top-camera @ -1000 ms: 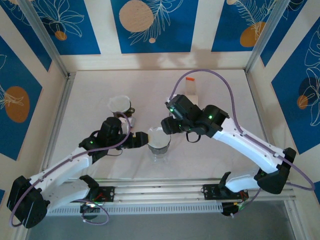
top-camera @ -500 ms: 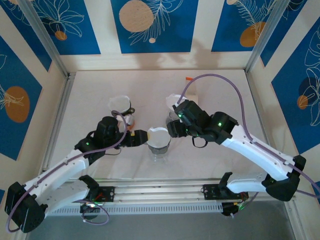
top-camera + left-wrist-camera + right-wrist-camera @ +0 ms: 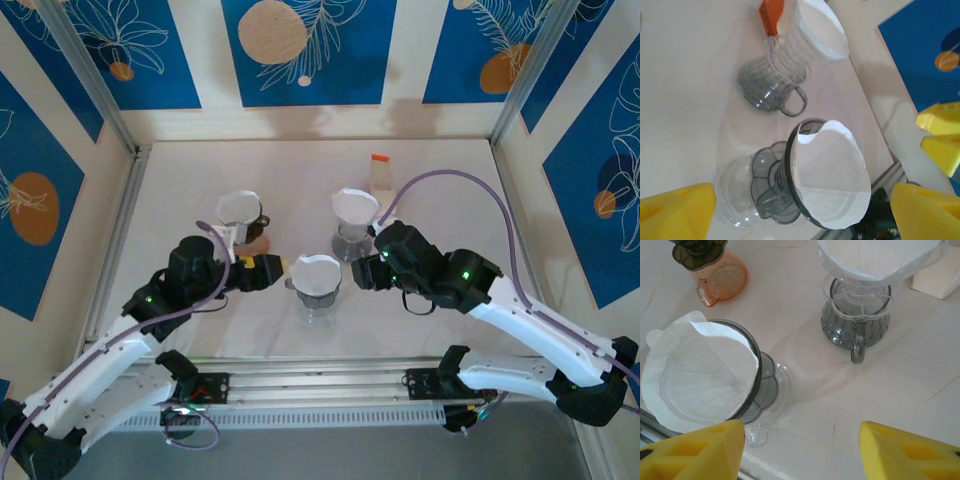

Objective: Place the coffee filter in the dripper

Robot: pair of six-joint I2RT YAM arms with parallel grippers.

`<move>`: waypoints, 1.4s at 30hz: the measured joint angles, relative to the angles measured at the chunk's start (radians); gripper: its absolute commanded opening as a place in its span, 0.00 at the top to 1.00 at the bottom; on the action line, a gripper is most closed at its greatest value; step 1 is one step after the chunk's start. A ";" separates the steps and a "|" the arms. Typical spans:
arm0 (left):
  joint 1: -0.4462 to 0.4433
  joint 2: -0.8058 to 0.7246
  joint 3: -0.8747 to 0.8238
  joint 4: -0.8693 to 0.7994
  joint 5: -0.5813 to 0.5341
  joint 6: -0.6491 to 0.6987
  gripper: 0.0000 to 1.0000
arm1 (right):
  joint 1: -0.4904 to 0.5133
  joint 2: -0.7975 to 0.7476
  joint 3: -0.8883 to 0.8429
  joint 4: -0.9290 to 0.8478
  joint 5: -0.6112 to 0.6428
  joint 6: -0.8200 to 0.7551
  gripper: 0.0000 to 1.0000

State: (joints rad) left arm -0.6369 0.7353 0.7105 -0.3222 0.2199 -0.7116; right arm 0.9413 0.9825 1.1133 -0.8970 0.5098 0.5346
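Note:
A white paper coffee filter point(image 3: 317, 272) sits open inside the dark-rimmed dripper point(image 3: 322, 295), which stands on a clear glass server near the table's front middle. In the left wrist view the filter point(image 3: 832, 175) lines the dripper point(image 3: 771, 187), its edge standing above the rim. My left gripper point(image 3: 273, 272) is open just left of the dripper, its fingers apart from it. My right gripper point(image 3: 362, 273) is open just right of it, nothing between its yellow fingers point(image 3: 910, 452). The right wrist view has the filter point(image 3: 695, 375) and dripper point(image 3: 765, 387) at left.
A second grey dripper with a filter point(image 3: 353, 215) stands behind the right gripper. A third filter-topped dripper point(image 3: 240, 210) and an orange cup point(image 3: 259, 243) stand behind the left gripper. A white box with an orange cap point(image 3: 380, 178) is further back.
The left gripper has opened wider and drawn back to the left. The right gripper has pulled away from above the dripper, toward the right and front. The filter stays in the dripper.

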 measured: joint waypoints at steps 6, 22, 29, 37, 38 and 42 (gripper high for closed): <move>0.000 -0.090 0.003 -0.082 -0.165 0.048 0.00 | 0.000 -0.071 -0.122 0.023 0.017 0.034 0.38; 0.002 -0.384 -0.220 -0.152 -0.528 0.043 0.00 | -0.049 -0.128 -0.304 0.109 0.070 0.130 0.34; 0.177 -0.198 -0.127 -0.186 -0.546 0.105 0.00 | -0.070 -0.127 -0.327 0.155 0.066 0.130 0.34; 0.405 -0.113 -0.106 -0.076 -0.483 0.109 0.00 | -0.082 -0.151 -0.353 0.180 0.066 0.130 0.34; 0.415 -0.090 -0.096 -0.060 -0.483 0.109 0.00 | -0.085 -0.159 -0.358 0.180 0.066 0.130 0.34; 0.445 0.057 -0.025 -0.017 -0.500 0.121 0.00 | -0.097 -0.189 -0.377 0.193 0.061 0.129 0.33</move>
State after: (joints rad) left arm -0.1921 0.7921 0.6853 -0.3389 -0.2806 -0.5911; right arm 0.8440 0.7933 0.7361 -0.7040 0.5713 0.6640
